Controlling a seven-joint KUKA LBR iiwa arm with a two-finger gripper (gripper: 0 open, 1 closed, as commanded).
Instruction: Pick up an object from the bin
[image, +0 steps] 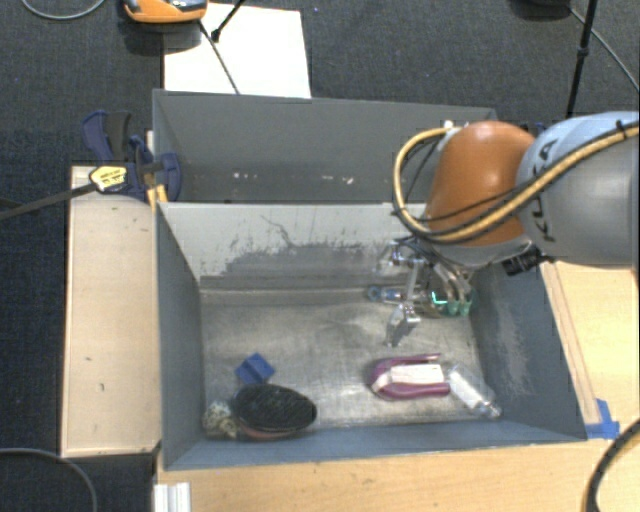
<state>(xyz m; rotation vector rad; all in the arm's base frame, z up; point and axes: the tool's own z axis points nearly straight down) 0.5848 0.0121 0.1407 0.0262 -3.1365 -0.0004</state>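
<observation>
We see the gripper (401, 316) hanging over the right half of the grey bin (180, 300), above bare floor and just behind a purple and white oblong thing (408, 380) that lies near the front wall; whether the pincer is spread or pressed together we cannot tell, and we see nothing in it; so we judge the pick not yet made. The purple thing is the nearest candidate; it lies flat with its long side across the bin, a purple shell round a white middle, rounded at its left end; at its right end lies a small clear and white tube (472, 393), touching it or just beside it, we cannot say which. To do this step well, we would bring the gripper toward the front wall until it stands squarely over the white middle, set it across the short width, and come down straight, keeping clear of the tube and the wall; a black round brush (272, 408) and a small blue block (255, 368) lie close together at the front left.
</observation>
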